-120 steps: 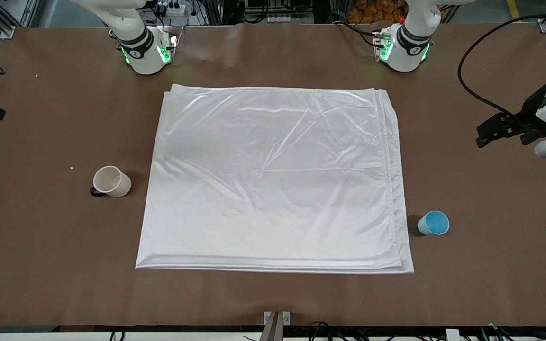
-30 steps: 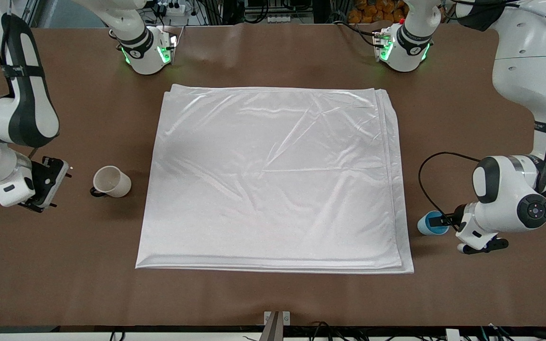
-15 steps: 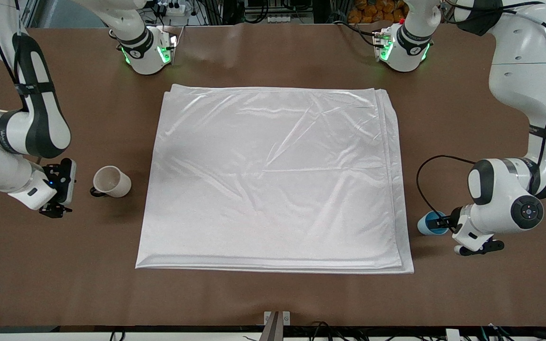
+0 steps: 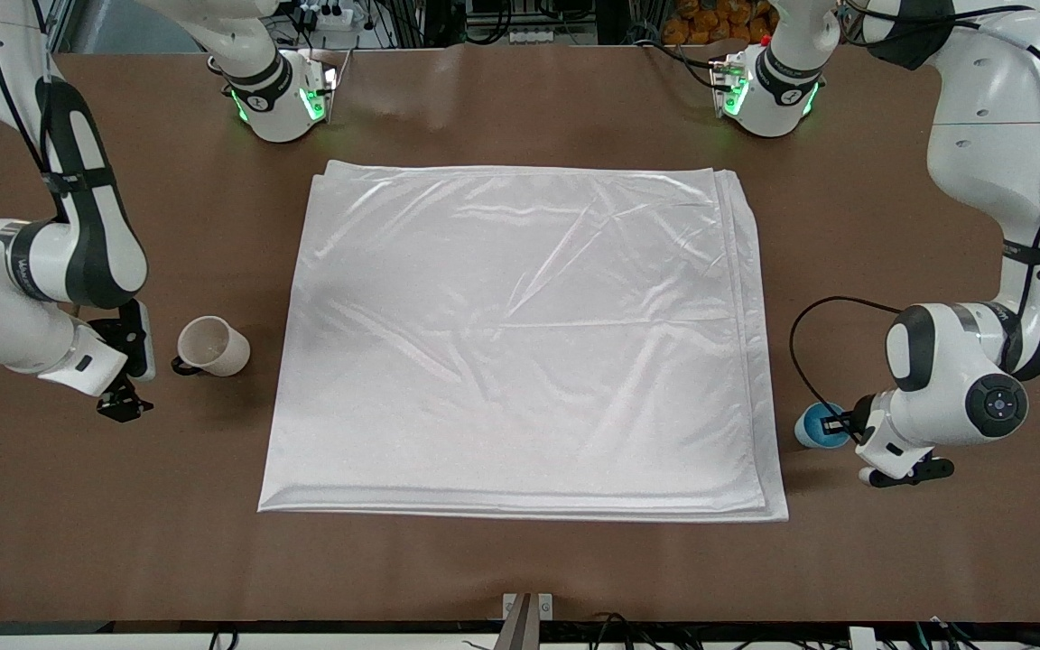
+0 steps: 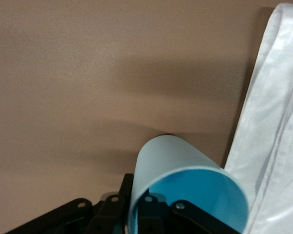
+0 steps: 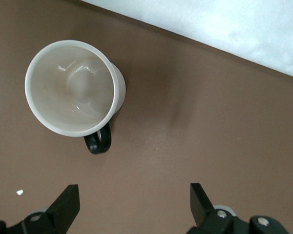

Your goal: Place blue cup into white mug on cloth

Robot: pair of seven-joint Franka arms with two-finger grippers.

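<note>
No legible text, label, brand, number or sign on any item or on the surface.

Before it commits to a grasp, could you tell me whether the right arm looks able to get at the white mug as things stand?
Probably yes: the right gripper is open beside the white mug, which stands upright on bare table with nothing between them.

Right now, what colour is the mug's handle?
Black, on the off-white mug; clearest in the right wrist view.

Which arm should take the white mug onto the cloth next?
Right. Its end effector is open beside the white mug, which stands on the bare table, off the cloth. The left end effector is busy at the blue cup.
</note>
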